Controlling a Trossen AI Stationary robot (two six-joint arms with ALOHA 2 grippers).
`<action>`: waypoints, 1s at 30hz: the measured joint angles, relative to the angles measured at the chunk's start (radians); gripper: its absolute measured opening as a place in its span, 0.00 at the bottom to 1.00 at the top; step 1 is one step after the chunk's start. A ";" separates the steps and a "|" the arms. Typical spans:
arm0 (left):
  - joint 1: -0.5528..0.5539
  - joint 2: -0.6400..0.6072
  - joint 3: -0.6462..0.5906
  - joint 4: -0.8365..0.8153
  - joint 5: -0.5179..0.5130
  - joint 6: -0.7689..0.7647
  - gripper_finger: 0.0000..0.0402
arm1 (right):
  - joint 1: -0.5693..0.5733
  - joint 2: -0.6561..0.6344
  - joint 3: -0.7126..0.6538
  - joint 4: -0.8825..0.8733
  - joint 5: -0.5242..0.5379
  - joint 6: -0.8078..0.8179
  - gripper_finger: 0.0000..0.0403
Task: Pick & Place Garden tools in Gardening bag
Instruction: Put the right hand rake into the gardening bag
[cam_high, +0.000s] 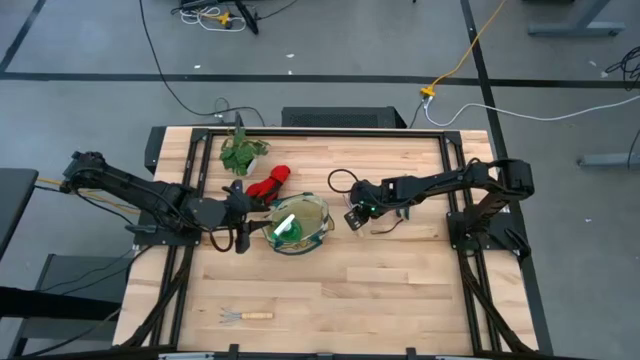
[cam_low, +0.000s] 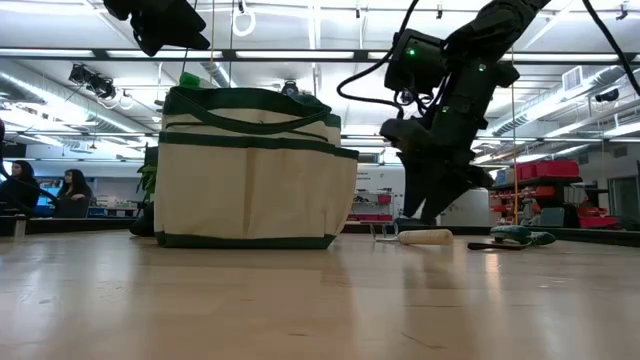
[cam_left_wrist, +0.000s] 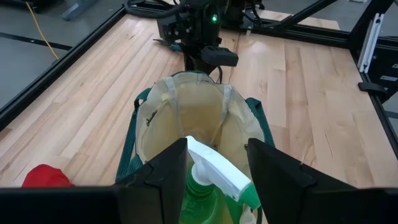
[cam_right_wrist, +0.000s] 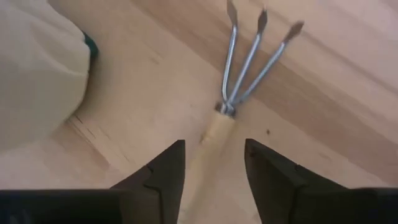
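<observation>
The beige gardening bag (cam_high: 312, 222) with green trim stands open at mid-table, and it also shows in the low view (cam_low: 250, 185). My left gripper (cam_left_wrist: 216, 148) is over its mouth, part open above the green spray bottle (cam_left_wrist: 202, 196). My right gripper (cam_right_wrist: 214, 143) is open, low over a wooden-handled hand fork (cam_right_wrist: 239, 81) lying flat just right of the bag, its fingers on either side of the handle without touching. Red gloves (cam_high: 268, 183) lie behind the bag. A second fork (cam_high: 245, 316) lies near the front edge. Pruning shears (cam_low: 510, 238) lie beyond the right gripper. My left gripper is clear of the spray bottle, above the white trigger head (cam_left_wrist: 217, 169), with nothing between its two fingers. The fingers slant down from the table's left. The bottle stands roughly upright in the bag's mouth, its green top (cam_low: 190, 78) just above the rim. What its base rests on is hidden.
A leafy green plant bunch (cam_high: 240, 152) lies at the far left of the table. Black frame rails (cam_high: 470, 250) run along both sides. Bare wood lies in front of the bag. People sit in the room beyond (cam_low: 40, 185).
</observation>
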 joint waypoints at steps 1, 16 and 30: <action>0.000 0.000 0.000 -0.001 0.000 0.000 0.43 | 0.000 0.003 0.000 0.008 0.011 0.000 0.42; 0.000 0.000 0.000 0.000 0.000 0.000 0.43 | 0.000 0.074 0.000 0.072 0.021 0.026 0.42; 0.000 0.000 0.000 0.000 0.000 0.000 0.43 | 0.000 0.074 0.000 0.075 0.042 0.030 0.42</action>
